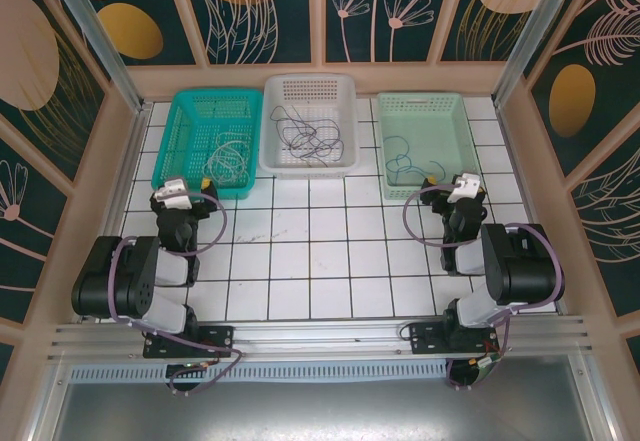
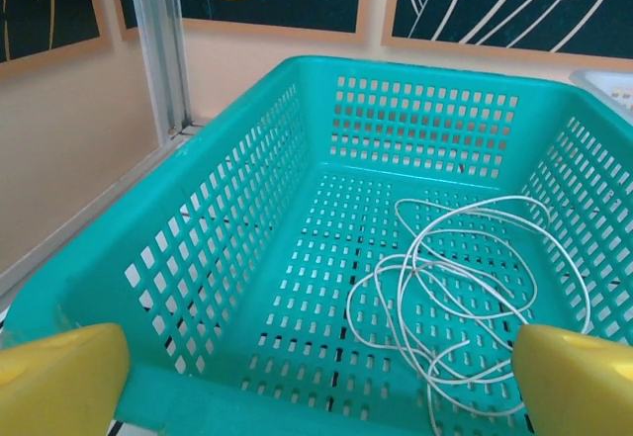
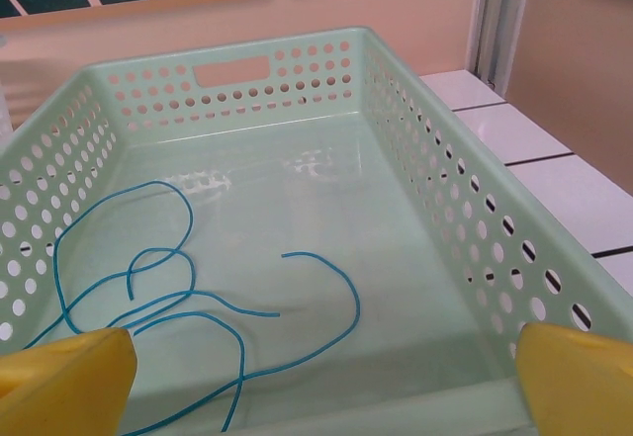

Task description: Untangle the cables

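The left gripper (image 1: 178,193) and right gripper (image 1: 464,189) gape empty, mid-frame, just below the teal basket (image 1: 215,93) and green basket (image 1: 420,97). The dark cables (image 1: 312,139) lie tangled in the white basket (image 1: 310,81), top centre.

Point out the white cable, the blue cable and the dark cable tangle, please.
white cable (image 2: 425,268), left wrist view, where its loops cross.
blue cable (image 3: 198,299), right wrist view, its middle strand.
dark cable tangle (image 1: 310,139), top external view, centre of the tangle.

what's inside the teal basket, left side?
One loose coil of white cable lies on the teal basket's floor. Its near corners are hidden behind the left pincer's yellow fingertips.
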`<action>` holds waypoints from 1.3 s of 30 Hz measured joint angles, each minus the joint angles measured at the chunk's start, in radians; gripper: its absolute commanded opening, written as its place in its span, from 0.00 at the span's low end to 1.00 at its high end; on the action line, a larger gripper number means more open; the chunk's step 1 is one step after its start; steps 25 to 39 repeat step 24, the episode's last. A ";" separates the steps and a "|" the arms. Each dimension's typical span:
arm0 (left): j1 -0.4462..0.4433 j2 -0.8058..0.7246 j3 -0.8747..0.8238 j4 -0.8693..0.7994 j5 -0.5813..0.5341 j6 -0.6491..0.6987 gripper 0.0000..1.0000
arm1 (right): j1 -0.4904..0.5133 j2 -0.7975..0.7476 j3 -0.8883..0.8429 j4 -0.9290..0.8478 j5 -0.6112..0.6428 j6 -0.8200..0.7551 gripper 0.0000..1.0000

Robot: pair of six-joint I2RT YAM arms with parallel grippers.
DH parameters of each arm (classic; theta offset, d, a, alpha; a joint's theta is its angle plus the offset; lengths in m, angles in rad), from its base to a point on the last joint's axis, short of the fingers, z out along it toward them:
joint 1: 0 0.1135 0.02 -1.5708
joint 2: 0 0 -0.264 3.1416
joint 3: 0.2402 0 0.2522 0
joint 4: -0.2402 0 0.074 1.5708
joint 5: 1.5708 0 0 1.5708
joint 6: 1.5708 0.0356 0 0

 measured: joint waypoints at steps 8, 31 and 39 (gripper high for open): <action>0.000 0.007 0.052 -0.034 0.000 0.007 0.99 | -0.003 0.000 0.000 0.000 -0.006 0.000 0.99; 0.000 0.007 0.052 -0.056 0.000 0.007 0.99 | -0.006 0.000 0.000 0.000 -0.008 0.000 0.99; 0.000 0.007 0.052 -0.056 0.000 0.007 0.99 | -0.006 0.000 0.000 0.000 -0.008 0.000 0.99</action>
